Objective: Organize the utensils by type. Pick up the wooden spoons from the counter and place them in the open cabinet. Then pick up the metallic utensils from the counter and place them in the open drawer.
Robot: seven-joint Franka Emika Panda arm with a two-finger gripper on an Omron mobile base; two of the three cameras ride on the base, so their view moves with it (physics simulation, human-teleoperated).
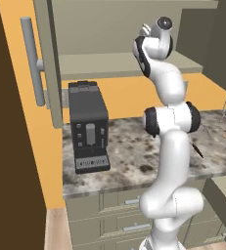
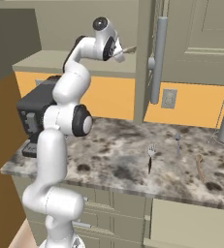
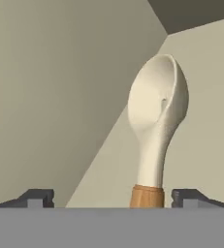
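Wooden spoon (image 3: pixel 157 121), cream bowl and orange-brown handle, sits between the gripper (image 3: pixel 112 197) fingertips inside the cabinet (image 1: pixel 109 64), above its shelf. Jaws spread wide, clear of the handle. Fork (image 2: pixel 151 157) lies on the counter (image 2: pixel 123 164).

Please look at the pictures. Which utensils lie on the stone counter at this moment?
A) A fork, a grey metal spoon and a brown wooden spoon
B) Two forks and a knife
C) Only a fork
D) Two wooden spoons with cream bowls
A: in the right base view the fork, the grey metal spoon and the brown wooden spoon lie apart on the counter.
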